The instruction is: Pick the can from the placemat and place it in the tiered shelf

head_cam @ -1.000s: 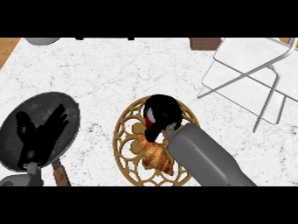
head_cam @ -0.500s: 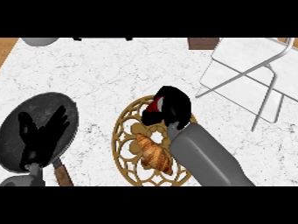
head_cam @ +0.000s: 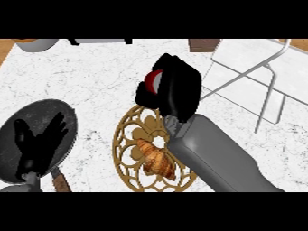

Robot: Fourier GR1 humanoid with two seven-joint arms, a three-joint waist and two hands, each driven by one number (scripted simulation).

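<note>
My right hand (head_cam: 176,88) is curled round a red can with a white end (head_cam: 153,80), held up above the far edge of the round gold lattice placemat (head_cam: 133,135). Most of the can is hidden by the fingers. The white tiered shelf (head_cam: 266,72) with its metal legs stands to the right of the hand, at the upper right. My left hand (head_cam: 39,142) rests open at the lower left, over a dark round pan (head_cam: 13,131).
A croissant (head_cam: 156,160) lies on the placemat beside my right forearm. A pan handle (head_cam: 59,180) points toward the lower edge. A pale bowl (head_cam: 36,44) and a dark block (head_cam: 203,44) sit at the far edge of the marble counter.
My right hand has lifted the can off the placemat and carried it away from me and slightly right, toward the shelf. The left hand has stayed put.
</note>
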